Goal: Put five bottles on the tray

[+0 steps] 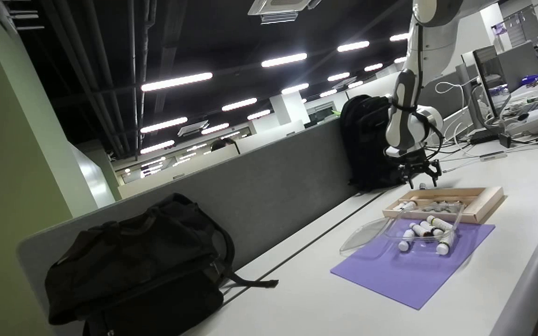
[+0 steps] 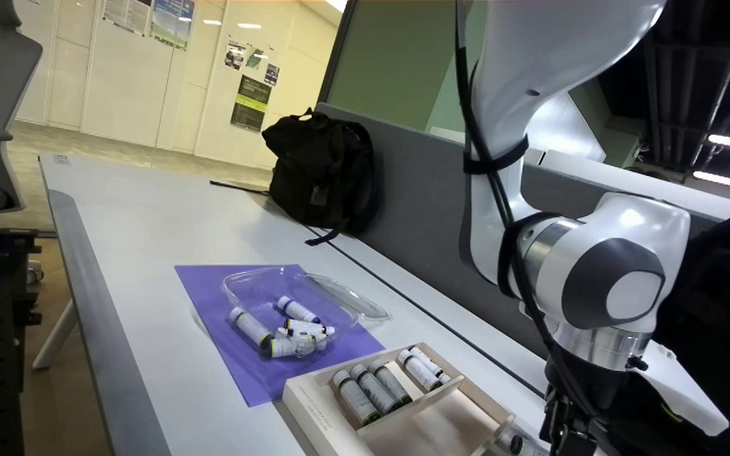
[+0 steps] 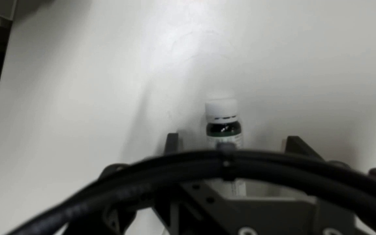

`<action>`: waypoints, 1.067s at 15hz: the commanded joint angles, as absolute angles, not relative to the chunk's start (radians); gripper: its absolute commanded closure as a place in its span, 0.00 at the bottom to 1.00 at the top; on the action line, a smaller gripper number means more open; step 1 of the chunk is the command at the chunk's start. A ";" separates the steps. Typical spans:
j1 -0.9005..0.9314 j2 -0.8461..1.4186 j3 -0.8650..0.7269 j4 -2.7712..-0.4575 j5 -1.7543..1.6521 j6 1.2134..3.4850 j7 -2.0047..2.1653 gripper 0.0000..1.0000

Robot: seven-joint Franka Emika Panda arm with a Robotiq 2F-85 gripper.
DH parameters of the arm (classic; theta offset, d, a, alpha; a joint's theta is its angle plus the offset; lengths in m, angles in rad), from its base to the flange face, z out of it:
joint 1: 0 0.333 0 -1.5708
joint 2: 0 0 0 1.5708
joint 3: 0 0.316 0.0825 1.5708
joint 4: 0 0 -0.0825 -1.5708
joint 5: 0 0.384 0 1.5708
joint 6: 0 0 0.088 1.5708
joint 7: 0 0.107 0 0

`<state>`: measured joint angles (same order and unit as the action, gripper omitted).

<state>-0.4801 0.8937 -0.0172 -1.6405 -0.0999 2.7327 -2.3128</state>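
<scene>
Currently, gripper [image 3: 232, 141] stands w/ its jaws wide apart, holding nothing; white-capped btl [image 3: 223, 129] is betw. them, just outside the tray [image 2: 320, 418]. Sev. other btls [image 2: 355, 396] lie in the tray, more btls [image 2: 251, 326] in a clear container [image 2: 257, 288] near it.

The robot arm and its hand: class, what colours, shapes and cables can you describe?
The arm is glossy white with rounded segments, dark grey panels and a silvery collar. Black cables run along it; black straps circle it. The hand is black, angular and two-fingered.
</scene>
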 commanded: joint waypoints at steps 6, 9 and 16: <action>-0.493 0.882 0.019 -1.640 -0.120 2.767 -2.395 0.81; -0.538 0.849 0.069 -1.647 -0.138 2.715 -2.564 0.95; -0.734 0.697 0.351 -1.728 -0.576 2.503 -2.608 0.93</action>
<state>-0.6135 0.7747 0.1887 -1.6521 -0.3935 2.5642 -2.6075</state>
